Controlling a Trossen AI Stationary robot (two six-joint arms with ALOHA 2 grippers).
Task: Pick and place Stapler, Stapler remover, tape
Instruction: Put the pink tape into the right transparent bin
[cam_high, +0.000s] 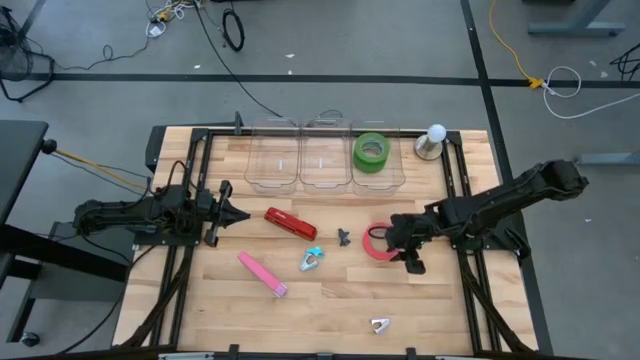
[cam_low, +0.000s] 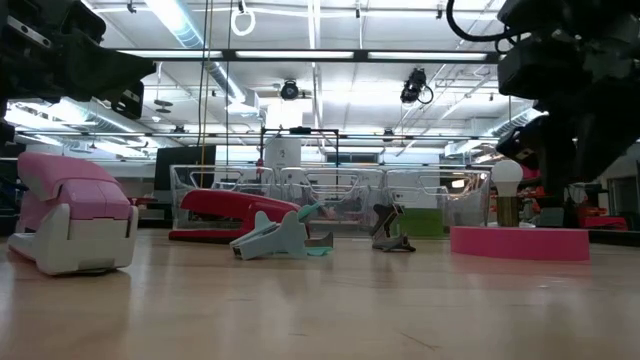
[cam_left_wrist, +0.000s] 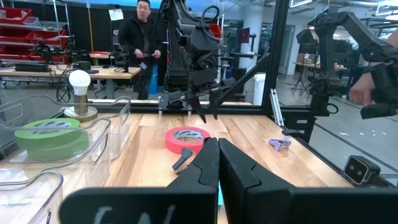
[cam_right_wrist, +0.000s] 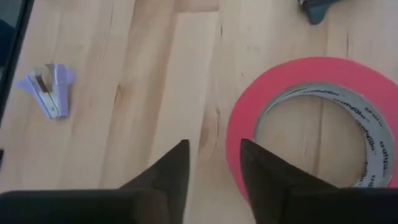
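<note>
Table (cam_high: 330, 310) is pale butcher-block wood, plank seams and grain showing, with a black metal frame round it. Along the far edge sit three clear plastic bins (cam_high: 300, 160), glossy with rounded corners. The green tape roll (cam_high: 370, 151) lies flat in the right-hand one: wide, flat, open centre.

The red tape roll (cam_right_wrist: 317, 127) lies flat on the wood right of centre, a matte pinkish-red ring with a whitish core. There's small print running round that core, too small to read. The right gripper (cam_high: 408, 245) hangs just over the roll's near-right edge, its dark pointed fingers (cam_right_wrist: 264, 171) a little apart, gripping nothing; one tip overlaps the red rim in the wrist view.

The left gripper (cam_high: 232, 213) sits at the table's left side, fingers pressed together to a point, empty.

Other stuff: a glossy red stapler (cam_high: 290, 223) just ahead of the left gripper, a pink stapler (cam_high: 263, 274) with a white base nearer the front, a teal staple remover (cam_high: 311, 260), a small dark one (cam_high: 344, 237) just left of the red roll, and a pale lilac one (cam_high: 380, 325) near the front edge. A white bulb on a metal base (cam_high: 432, 142) stands at the far right corner.

A person in dark clothes (cam_left_wrist: 144, 46) stands in the room behind.
</note>
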